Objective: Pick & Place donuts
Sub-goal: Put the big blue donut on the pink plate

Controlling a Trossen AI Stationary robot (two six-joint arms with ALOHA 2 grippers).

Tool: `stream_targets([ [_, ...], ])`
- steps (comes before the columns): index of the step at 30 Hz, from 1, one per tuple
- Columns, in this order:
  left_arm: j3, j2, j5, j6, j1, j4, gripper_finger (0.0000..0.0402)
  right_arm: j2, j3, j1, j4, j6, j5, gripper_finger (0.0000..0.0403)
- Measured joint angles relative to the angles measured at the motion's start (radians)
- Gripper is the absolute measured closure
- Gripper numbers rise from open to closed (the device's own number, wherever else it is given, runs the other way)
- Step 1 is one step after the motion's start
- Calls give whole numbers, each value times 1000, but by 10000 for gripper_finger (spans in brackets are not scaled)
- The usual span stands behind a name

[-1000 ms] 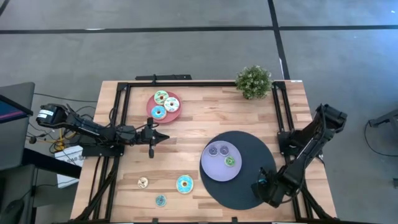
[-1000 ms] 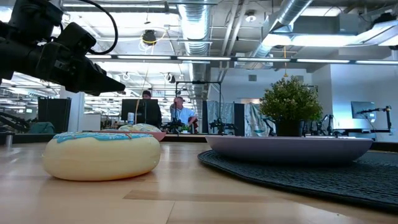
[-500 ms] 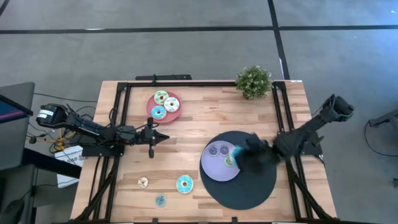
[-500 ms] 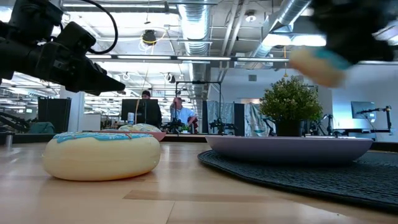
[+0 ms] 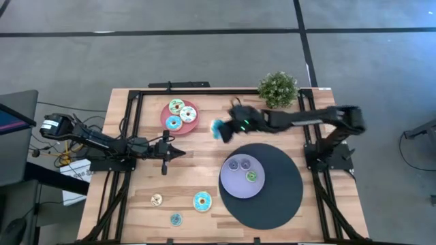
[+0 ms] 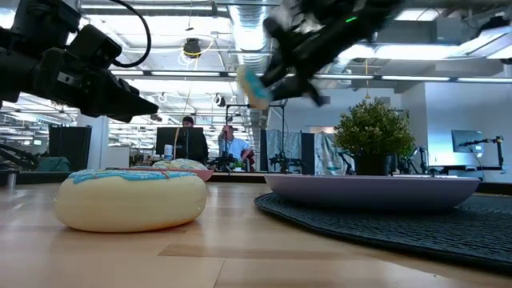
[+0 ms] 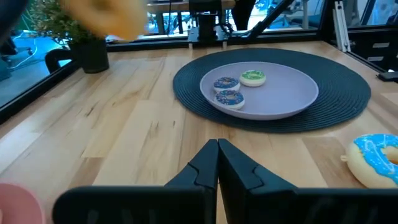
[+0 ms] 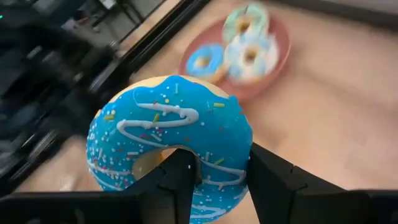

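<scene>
Gripping 1 blue-iced, white-drizzled donut (image 8: 169, 134): right pincer (image 8: 214, 180).

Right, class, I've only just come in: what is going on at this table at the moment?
The right gripper holds a blue-iced donut in the air, between the lavender plate on the dark mat and the pink plate, which carries three donuts. The left gripper waits shut above the table's left side. Three more donuts lie loose near the front edge.

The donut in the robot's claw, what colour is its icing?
Bright blue icing with white drizzle and sprinkles, best seen in the right wrist view.
</scene>
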Motion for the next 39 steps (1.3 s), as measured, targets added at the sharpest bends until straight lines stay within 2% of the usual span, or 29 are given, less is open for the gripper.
stream_targets([
  [5,0,0,0,3,0,0,401,238,276,-82,-36,-115,-73,280],
  [10,0,0,0,13,0,-6,401,484,608,-128,-113,-184,-148,280],
  [16,0,0,34,13,0,-18,401,751,1021,-167,-257,-244,-178,280],
  [21,0,0,52,13,0,-25,401,941,1267,-192,-361,-244,-179,280],
  [23,0,0,52,13,0,-30,401,960,1247,-199,-306,-212,-186,280],
  [31,0,0,53,12,0,-37,401,960,1267,-212,-335,-193,-218,276],
  [39,0,0,53,10,0,-37,401,960,1262,-199,-360,-219,-206,239],
])
